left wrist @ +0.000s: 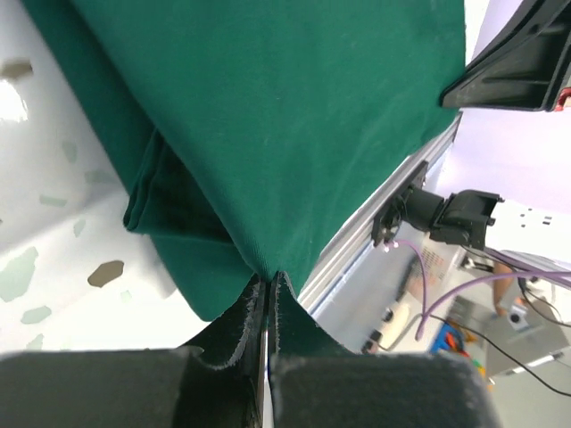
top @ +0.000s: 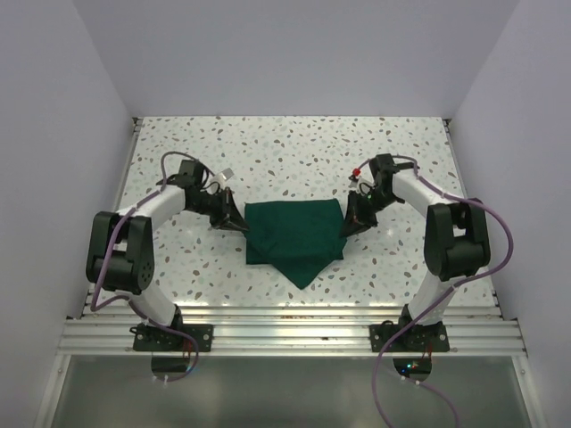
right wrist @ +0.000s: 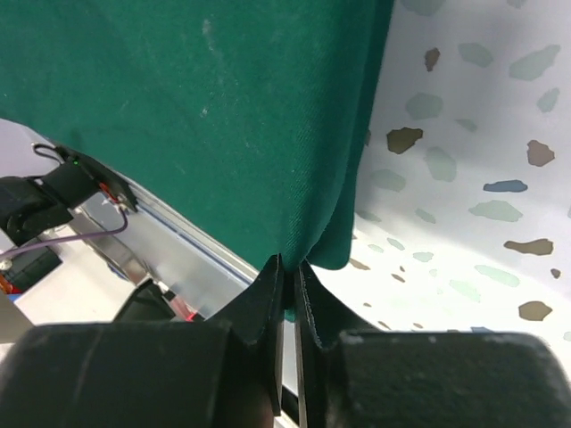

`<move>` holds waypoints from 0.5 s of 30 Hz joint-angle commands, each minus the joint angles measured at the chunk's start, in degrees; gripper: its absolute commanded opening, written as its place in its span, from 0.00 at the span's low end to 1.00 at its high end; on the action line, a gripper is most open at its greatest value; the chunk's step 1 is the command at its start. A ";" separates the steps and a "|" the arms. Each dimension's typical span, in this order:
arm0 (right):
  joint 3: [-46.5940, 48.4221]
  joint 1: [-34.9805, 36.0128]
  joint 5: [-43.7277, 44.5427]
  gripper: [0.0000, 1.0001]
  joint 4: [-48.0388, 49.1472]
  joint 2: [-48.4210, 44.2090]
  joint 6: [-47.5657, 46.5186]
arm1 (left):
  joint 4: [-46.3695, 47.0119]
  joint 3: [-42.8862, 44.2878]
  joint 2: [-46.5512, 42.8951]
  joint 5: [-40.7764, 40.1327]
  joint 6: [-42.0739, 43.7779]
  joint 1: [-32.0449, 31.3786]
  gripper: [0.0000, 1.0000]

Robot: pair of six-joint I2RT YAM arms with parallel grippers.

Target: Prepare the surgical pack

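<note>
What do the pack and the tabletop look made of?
The pack: woven cloth, dark green, matte; a fine weave and soft folds show in the wrist views. The table: terrazzo or a speckled laminate, white with grey-brown flecks, glossy, since it mirrors light. Which of the two, I cannot tell.

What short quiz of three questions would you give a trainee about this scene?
1. True or false: the left gripper is shut on an edge of the surgical pack.
2. What colour is the pack? A) white B) dark green C) red
3. Fill in: the right gripper is ____ on the pack's edge.

Key: 1 true; 2 B; 3 shut.
</note>
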 commanded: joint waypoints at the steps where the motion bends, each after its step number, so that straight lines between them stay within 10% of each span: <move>1: 3.13 0.11 -2.97 0.06 -2.64 -2.61 -0.08 | -1.72 2.93 -3.37 -1.61 0.75 0.06 0.00; 15: -4.43 0.02 -2.00 0.09 -2.46 0.11 -0.52 | -5.59 -5.24 2.07 -8.47 5.24 0.67 0.00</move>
